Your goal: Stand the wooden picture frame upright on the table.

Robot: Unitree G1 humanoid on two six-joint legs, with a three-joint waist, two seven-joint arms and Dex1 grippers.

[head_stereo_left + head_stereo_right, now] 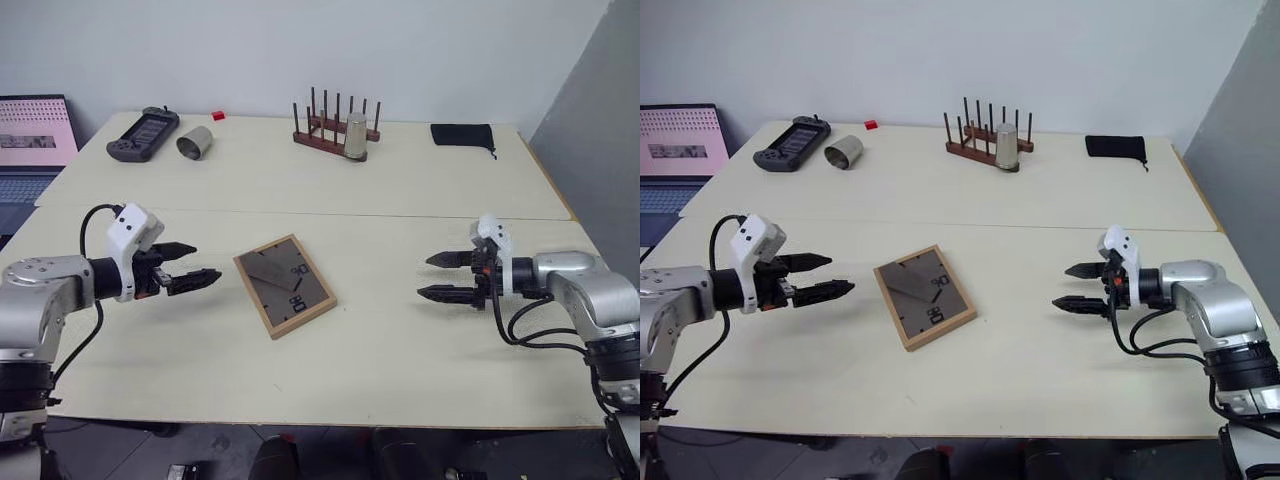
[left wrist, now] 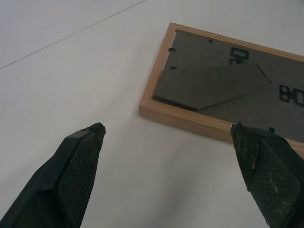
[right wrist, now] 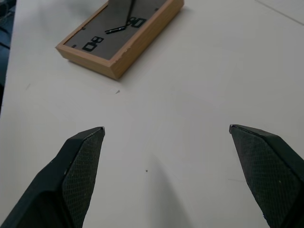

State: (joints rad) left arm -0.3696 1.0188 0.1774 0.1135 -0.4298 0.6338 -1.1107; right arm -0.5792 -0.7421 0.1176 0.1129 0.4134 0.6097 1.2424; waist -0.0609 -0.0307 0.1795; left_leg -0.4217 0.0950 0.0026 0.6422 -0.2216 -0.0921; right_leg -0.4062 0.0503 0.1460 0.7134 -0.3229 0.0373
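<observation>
The wooden picture frame [image 1: 285, 285] lies flat, face down, near the middle of the table [image 1: 400, 340], its dark back panel and folded stand facing up. My left gripper [image 1: 192, 266] hovers open just left of the frame, fingers pointing at its left edge with a small gap between. My right gripper [image 1: 438, 276] is open well to the right of the frame, pointing toward it. In the left wrist view the frame [image 2: 228, 102] sits just beyond the fingertips [image 2: 90, 137]. The right wrist view has the frame [image 3: 121, 40] farther off.
At the back of the table stand a dark red-brown peg rack [image 1: 335, 128] with a metal cup [image 1: 355, 138], a tipped metal cup [image 1: 194, 142], a black handheld device [image 1: 144, 133], a small red block [image 1: 218, 115] and a black pouch [image 1: 463, 136]. A laptop [image 1: 35, 140] sits far left.
</observation>
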